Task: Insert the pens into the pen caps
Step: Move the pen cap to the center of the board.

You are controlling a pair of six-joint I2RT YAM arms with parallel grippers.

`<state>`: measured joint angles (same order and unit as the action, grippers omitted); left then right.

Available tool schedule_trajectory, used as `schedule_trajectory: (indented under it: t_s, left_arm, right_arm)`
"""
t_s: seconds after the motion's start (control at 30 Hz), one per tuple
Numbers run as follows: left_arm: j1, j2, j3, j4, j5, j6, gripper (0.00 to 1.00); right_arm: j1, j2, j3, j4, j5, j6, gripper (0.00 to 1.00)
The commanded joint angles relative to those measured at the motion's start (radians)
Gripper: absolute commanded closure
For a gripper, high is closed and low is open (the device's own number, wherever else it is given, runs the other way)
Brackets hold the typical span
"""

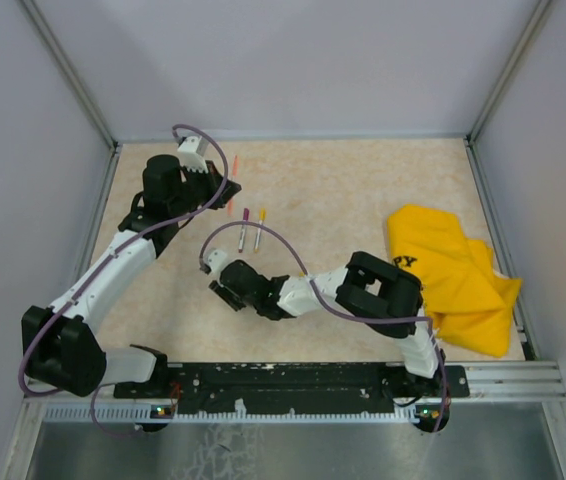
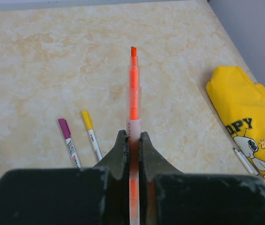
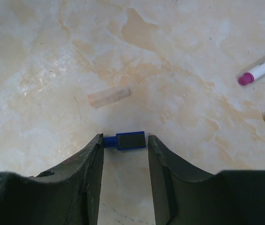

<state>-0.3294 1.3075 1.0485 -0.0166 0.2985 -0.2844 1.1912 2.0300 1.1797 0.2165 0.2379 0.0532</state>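
Left arm reaches to the far left part of the worktop (image 1: 363,190). Left pincer (image 2: 132,140) clamped tight on an orange highlighter pen (image 2: 133,89). The barrel runs straight out ahead between the fingers, and its bare chisel tip points away from the wrist. Pen is held off the surface, uncapped.

Right arm is folded across towards the middle, with the right pincer (image 3: 124,145) low over the worktop. Its fingers stand apart, one on each side of a dark blue cap (image 3: 131,140). The cap lies crosswise in the gap. Its narrow end is at the left finger (image 3: 92,159), apparently touching. Its other end is against the right finger (image 3: 163,159). Gripped end to end between the fingers.

Just beyond the blue cap lies a translucent pinkish cap (image 3: 109,97) on its side, apart from both fingers.

Two capped pens lie side by side near the centre of the worktop, close together but not touching: a purple-capped pen (image 1: 244,228) and a yellow-capped pen (image 1: 260,228). Both lie between the two pincers in the overhead view.

On the right side sits a crumpled yellow cloth (image 1: 453,285) with a cartoon dog print. A white pen (image 2: 243,160) lies along its near edge; whether the two touch cannot be told.
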Motion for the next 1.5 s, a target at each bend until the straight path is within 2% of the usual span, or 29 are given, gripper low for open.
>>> schedule_trajectory:
  t_s: [0.0, 0.3, 0.5, 0.7, 0.8, 0.93, 1.1, 1.33, 1.47]
  left_arm:
    - [0.006, 0.011, 0.024, 0.006, 0.011, -0.003, 1.00]
    - [0.006, 0.010, 0.024, 0.006, 0.010, -0.003, 1.00]
    - [0.007, 0.007, 0.024, 0.002, 0.000, -0.001, 1.00]
    - [0.006, 0.007, 0.024, -0.002, -0.011, -0.002, 1.00]
    - [0.007, 0.007, 0.025, -0.003, -0.013, -0.002, 1.00]
    - [0.006, 0.006, 0.027, -0.007, -0.023, -0.001, 1.00]
    - [0.006, -0.006, 0.025, -0.010, -0.041, 0.003, 1.00]
    - [0.006, -0.014, 0.022, -0.010, -0.057, 0.005, 1.00]
    - [0.006, -0.014, 0.022, -0.010, -0.054, 0.004, 1.00]
  right_arm:
    - [0.005, -0.091, -0.061, 0.006, 0.061, -0.010, 0.62]
    - [-0.037, -0.141, -0.155, 0.018, 0.092, -0.008, 0.61]
    - [-0.098, -0.168, -0.192, 0.016, 0.090, -0.007, 0.57]
    - [-0.128, -0.200, -0.209, 0.025, 0.073, -0.024, 0.42]
    - [-0.128, -0.232, -0.206, 0.034, 0.052, -0.024, 0.39]
    - [-0.127, -0.292, -0.175, 0.010, 0.043, 0.006, 0.36]
    - [-0.124, -0.329, -0.125, -0.058, 0.046, 0.125, 0.36]
    - [-0.067, -0.240, 0.053, -0.334, 0.080, 0.195, 0.37]
    - [-0.015, -0.182, 0.108, -0.338, 0.076, 0.242, 0.39]
